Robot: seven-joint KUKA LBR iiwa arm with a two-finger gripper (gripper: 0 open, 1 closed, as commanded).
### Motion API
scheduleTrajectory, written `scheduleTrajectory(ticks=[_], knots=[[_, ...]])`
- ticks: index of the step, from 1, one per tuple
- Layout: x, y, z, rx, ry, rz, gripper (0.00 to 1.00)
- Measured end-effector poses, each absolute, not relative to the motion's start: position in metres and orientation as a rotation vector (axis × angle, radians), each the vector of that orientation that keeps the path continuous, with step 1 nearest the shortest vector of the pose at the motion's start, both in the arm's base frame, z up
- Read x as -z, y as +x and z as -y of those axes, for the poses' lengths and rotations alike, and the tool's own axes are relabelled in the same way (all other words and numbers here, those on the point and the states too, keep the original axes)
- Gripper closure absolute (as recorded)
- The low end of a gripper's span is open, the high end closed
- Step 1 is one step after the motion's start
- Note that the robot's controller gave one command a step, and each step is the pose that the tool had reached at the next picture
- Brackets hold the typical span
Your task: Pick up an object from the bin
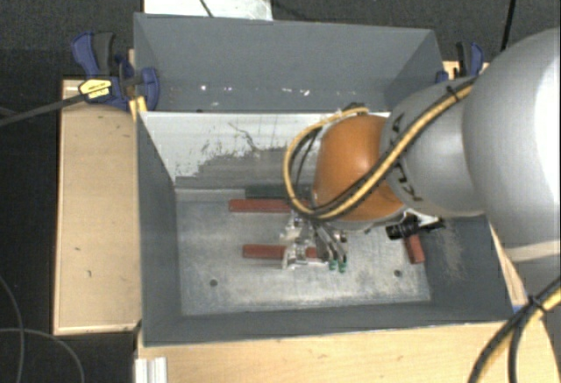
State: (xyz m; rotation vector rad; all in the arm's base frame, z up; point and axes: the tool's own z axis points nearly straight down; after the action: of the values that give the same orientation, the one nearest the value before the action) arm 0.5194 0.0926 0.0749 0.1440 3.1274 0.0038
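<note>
Two reddish-brown bars lie flat on the floor of the bin (210, 289), both running left to right. The gripper (311, 257) is right down at floor level, at the right end of the lower bar (261, 251). That bar sits mid-floor and its right end meets the gripper's metal parts, but I can't make out whether it is actually gripped. Claw apart or together? Can't tell from up here, because the orange cover (351, 166) looms over it and hides its upper part.

The upper bar (256, 206) lies nearer the back wall, apart from the lower one, with a dark green bar (266, 192) just behind it, almost alongside. Both vanish at their right ends under the looped cables (294, 164) and the cover. A small green bit (338, 265) shows just right of the gripper; hard to say what it is.

Over on the right, well apart from the bars, a short reddish-brown piece (415, 251) lies on the floor. A small black piece (399, 231) is just beside it, tucked close under the arm (500, 127).
</note>
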Motion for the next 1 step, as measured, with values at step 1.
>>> scheduleTrajectory(ticks=[1], knots=[[-0.0749,0.5194,-0.0926,-0.004,0.145,-3.127,1.00]])
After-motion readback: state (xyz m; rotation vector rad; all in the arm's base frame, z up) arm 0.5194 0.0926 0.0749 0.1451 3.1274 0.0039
